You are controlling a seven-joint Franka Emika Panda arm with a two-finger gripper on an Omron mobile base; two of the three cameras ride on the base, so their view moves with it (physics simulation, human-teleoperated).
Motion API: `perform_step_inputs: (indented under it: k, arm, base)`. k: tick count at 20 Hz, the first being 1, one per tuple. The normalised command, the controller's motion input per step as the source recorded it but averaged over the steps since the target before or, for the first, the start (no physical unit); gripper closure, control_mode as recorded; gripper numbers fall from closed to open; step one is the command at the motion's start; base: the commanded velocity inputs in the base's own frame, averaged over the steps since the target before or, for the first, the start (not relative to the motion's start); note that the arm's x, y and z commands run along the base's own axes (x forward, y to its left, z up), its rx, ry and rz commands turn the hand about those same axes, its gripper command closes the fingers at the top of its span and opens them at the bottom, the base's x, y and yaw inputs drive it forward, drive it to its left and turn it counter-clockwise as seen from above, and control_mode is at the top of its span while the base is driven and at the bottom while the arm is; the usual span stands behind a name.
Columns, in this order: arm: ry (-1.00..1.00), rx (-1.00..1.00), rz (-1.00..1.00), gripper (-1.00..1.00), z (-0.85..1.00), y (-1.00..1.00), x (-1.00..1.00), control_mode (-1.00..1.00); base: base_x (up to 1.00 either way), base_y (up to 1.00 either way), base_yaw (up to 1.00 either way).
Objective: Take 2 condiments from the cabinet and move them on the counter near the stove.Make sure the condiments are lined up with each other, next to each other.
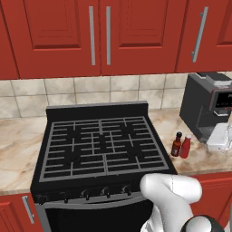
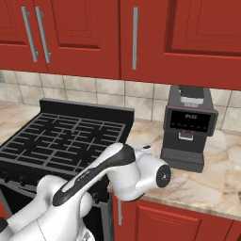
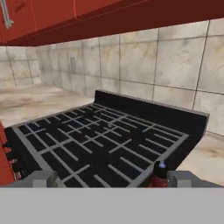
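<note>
Two condiments stand side by side on the counter (image 1: pixel 195 161), just right of the stove (image 1: pixel 102 145): a dark brown bottle (image 1: pixel 176 145) with a black cap and a red bottle (image 1: pixel 185 147) close against it. My white hand (image 1: pixel 218 138) hovers to their right, in front of the coffee machine. In the hand view my gripper (image 3: pixel 112 177) is open, looking across the stove (image 3: pixel 100 144), and one bottle top (image 3: pixel 159 171) pokes up near the right fingertip (image 3: pixel 183 177); I cannot tell which bottle it is. The cabinet (image 1: pixel 99 31) doors above are shut.
A dark grey coffee machine (image 2: pixel 188 132) stands on the counter right of the bottles, close behind my hand. My white arm (image 2: pixel 117 169) stretches over the counter edge and hides the bottles in the right base view. The tiled wall (image 1: pixel 90 93) backs the stove.
</note>
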Motion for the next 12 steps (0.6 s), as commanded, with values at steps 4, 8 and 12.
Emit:
perform_step_inputs:
  k: [4,8,12]
  arm:
    - [0.58,-0.01,-0.25,-1.00,0.82,0.68,-0.03,-1.00]
    - [0.49,0.00,-0.34,-1.00,0.49,0.71,-0.06,-1.00]
    - [0.10,0.00,-0.40,-1.00,0.27,0.50,-0.20,-1.00]
  base:
    - [0.00,0.00,0.00]
    - [0.00,0.00,0.00]
    - [0.00,0.00,0.00]
